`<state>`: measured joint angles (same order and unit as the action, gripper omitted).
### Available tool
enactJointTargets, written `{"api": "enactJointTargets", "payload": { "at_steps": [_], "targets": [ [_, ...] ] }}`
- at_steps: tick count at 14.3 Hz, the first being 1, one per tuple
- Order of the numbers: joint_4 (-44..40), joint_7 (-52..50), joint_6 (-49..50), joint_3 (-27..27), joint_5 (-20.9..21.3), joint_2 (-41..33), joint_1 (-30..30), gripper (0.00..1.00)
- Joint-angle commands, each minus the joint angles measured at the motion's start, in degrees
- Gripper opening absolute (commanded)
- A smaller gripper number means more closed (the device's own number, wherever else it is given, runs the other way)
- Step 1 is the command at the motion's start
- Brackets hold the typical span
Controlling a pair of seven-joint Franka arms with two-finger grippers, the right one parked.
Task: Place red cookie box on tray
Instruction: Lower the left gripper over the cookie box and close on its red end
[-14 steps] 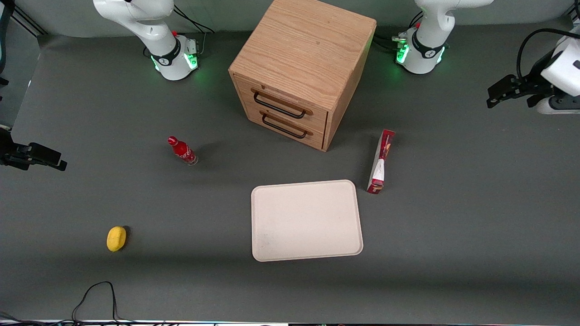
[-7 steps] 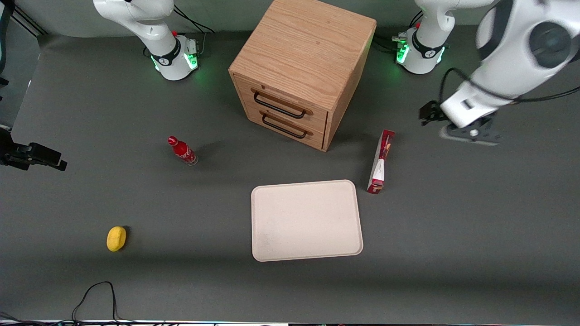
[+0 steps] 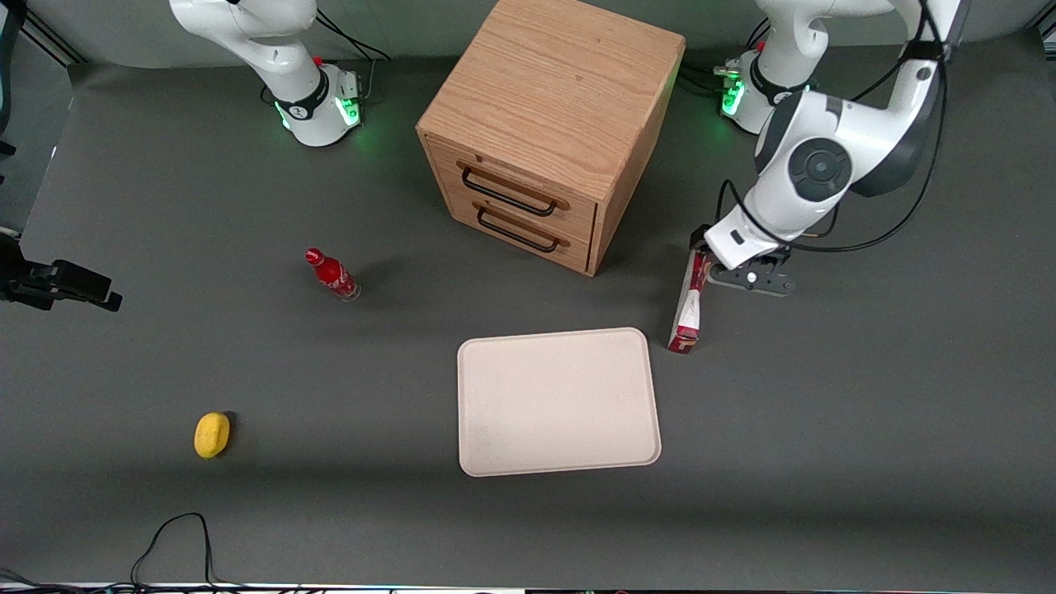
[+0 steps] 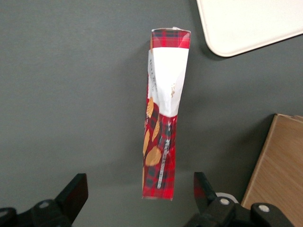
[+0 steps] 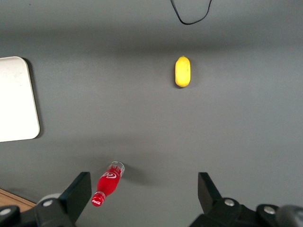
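The red cookie box (image 3: 691, 305) stands on its long thin edge on the grey table, just off the tray's corner toward the working arm's end; its white patch and cookie picture show in the left wrist view (image 4: 163, 127). The cream tray (image 3: 558, 402) lies flat, nearer the front camera than the cabinet, and its rounded corner (image 4: 251, 23) is apart from the box. My gripper (image 3: 745, 276) hangs above the box's end farther from the front camera. It is open (image 4: 140, 198), with its two fingers wide on either side of the box's near end and touching nothing.
A wooden two-drawer cabinet (image 3: 549, 124) stands close beside the box, its edge (image 4: 279, 165) near one finger. A small red bottle (image 3: 332, 275) and a yellow fruit (image 3: 212, 435) lie toward the parked arm's end. A black cable (image 3: 177, 536) loops at the front edge.
The working arm has swung in from its end of the table and come down over the cookie box. The box, tray and other things have not moved.
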<state>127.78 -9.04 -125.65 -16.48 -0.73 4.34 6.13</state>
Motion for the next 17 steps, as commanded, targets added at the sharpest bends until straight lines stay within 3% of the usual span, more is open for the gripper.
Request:
{"api": "enactJointTargets", "payload": {
  "at_steps": [1,4,6,7,9,17],
  "targets": [
    [0.3,-2.6,-5.0,0.3,2.2,3.6,2.0,0.99],
    [0.4,-7.0,-9.2,0.4,4.8,7.5,3.4,0.98],
    [0.4,-9.2,-11.5,0.6,7.8,10.1,4.7,0.91],
    [0.4,-9.2,-12.1,0.7,9.4,10.7,4.7,0.72],
    [0.4,-9.3,-12.4,0.9,9.7,11.1,4.8,0.0],
    [-2.2,-9.0,-9.6,1.6,9.7,8.7,4.5,0.0]
  ]
}}
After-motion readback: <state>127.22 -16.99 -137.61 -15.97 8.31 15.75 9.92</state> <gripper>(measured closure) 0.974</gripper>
